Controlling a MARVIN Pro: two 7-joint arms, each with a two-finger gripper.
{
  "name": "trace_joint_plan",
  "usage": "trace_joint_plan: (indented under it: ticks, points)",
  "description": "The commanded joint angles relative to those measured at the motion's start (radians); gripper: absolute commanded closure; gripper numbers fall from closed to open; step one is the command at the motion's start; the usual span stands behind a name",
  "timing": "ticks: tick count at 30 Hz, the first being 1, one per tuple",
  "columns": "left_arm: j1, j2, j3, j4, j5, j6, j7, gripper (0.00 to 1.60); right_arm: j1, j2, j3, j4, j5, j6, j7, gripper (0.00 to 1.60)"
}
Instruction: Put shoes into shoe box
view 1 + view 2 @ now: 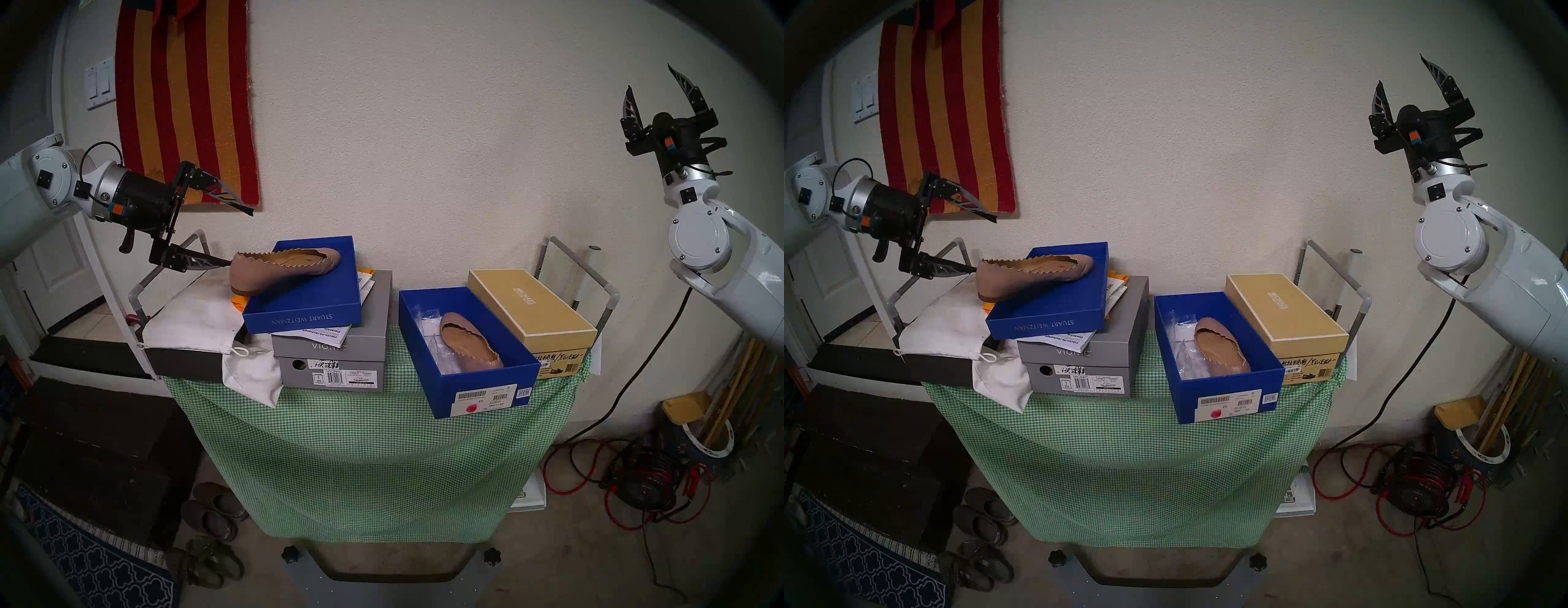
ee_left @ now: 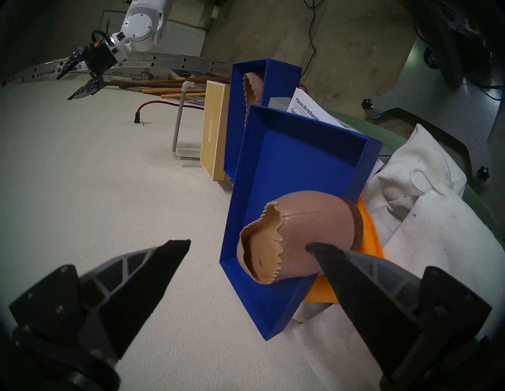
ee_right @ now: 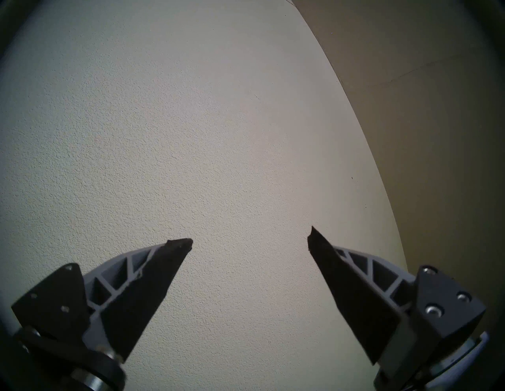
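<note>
So one shoe (image 1: 469,344) sat in the shoe box (image 1: 483,384) already; left end effector (image 1: 235,237), wide open, needed to close on the second shoe's (image 1: 284,269) heel.

A left tool (image 1: 237,237), fingers spread wide, has its lower fingertip just beside the heel of a beige-pink shoe (image 1: 283,267) lying across a shallow blue lid (image 1: 305,312). Well to its right, a second shoe (image 1: 469,344) lies inside a deep blue box (image 1: 479,392).
</note>
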Motion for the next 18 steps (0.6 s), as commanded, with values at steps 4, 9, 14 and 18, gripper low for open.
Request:
trace_joint_plan:
  ticks: [4,9,14,18]
  points:
    - [-0.038,0.018,0.025,-0.028,0.014,0.001,-0.102,0.00,0.002,0.000,0.002,0.002,0.000,0.001,-0.002,0.00]
    - [-0.056,0.021,0.040,-0.043,0.020,0.001,-0.102,0.00,0.002,0.000,0.003,0.001,0.001,0.004,-0.003,0.00]
    - [-0.072,0.022,0.052,-0.056,0.023,0.001,-0.097,0.00,0.002,0.000,0.003,0.001,0.002,0.006,-0.005,0.00]
    - [-0.083,0.024,0.064,-0.065,0.026,0.001,-0.097,0.08,0.002,0.000,0.003,0.000,0.002,0.008,-0.006,0.00]
